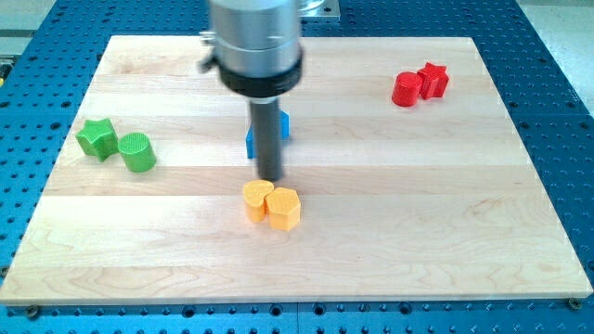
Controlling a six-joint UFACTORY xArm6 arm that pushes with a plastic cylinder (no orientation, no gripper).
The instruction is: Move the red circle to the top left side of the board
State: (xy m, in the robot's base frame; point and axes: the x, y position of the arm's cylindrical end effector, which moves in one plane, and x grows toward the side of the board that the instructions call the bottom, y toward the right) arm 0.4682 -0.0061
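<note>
The red circle [406, 89] stands at the view's upper right of the wooden board [390, 213], touching a red star [432, 81] on its right. My tip [269, 177] is near the board's middle, just above a yellow heart [258, 199] and far to the left of the red circle. The rod hangs from the arm's grey body [256, 42] at the view's top.
A yellow hexagon [284, 208] touches the yellow heart's right side. A blue block [255, 135] sits mostly hidden behind the rod; its shape cannot be made out. A green star [96, 137] and a green circle [136, 153] stand at the view's left.
</note>
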